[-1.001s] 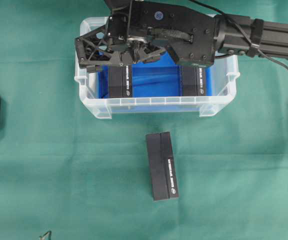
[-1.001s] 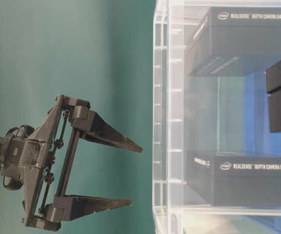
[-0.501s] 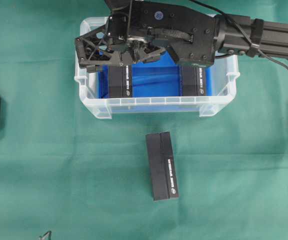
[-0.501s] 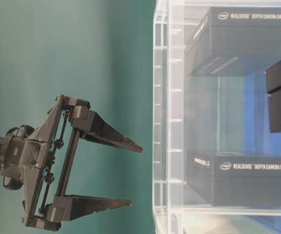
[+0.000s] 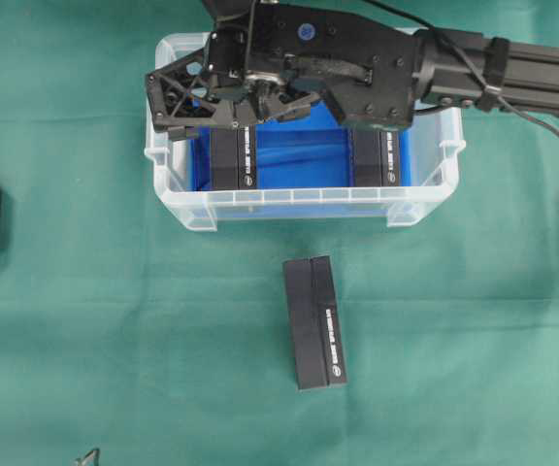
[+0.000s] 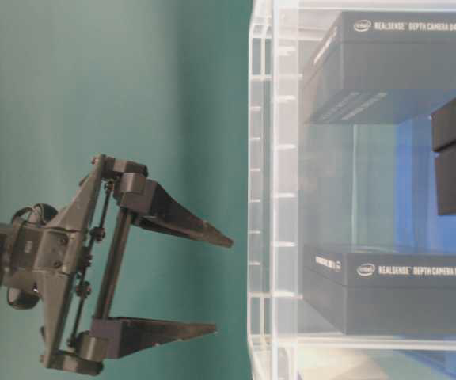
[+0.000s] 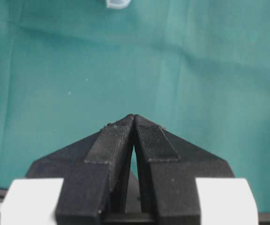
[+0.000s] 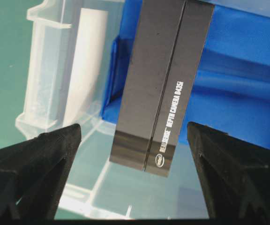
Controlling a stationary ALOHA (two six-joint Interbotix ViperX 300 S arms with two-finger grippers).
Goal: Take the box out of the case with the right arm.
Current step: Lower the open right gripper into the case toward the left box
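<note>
Black right gripper (image 8: 134, 173) wide apart, above box (image 8: 165, 79) in case (image 5: 289, 204)

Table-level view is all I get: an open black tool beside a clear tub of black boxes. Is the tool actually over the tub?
Observer: Yes. From overhead, the right tool hangs over the tub's left end, above the left box.
Operator: Is it lined up?
Observer: Its own camera shows that box between the open fingers, not touching them.
Operator: Any boxes outside?
Observer: One loose box lies on the green cloth before the tub.
</note>
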